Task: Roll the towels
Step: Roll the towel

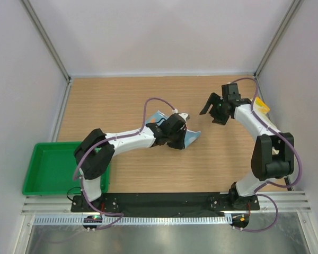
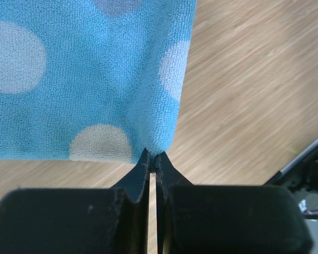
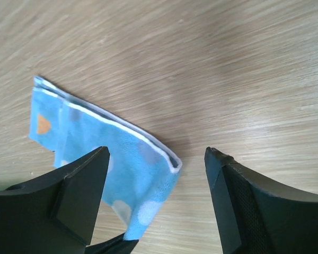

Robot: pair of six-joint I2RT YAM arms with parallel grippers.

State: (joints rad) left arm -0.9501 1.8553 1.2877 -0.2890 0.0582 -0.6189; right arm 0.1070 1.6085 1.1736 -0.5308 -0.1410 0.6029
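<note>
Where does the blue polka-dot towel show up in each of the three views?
Top external: blue towel mid-table, mostly hidden under the left arm.
Left wrist: fills the upper left, corner pinched in the fingers of the left gripper.
Right wrist: lower left, folded.
Shared landmark: wooden tabletop.

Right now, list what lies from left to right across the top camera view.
green tray → blue dotted towel, pinched in the shut left gripper → open right gripper → yellow towel, partly hidden behind the right arm.
</note>
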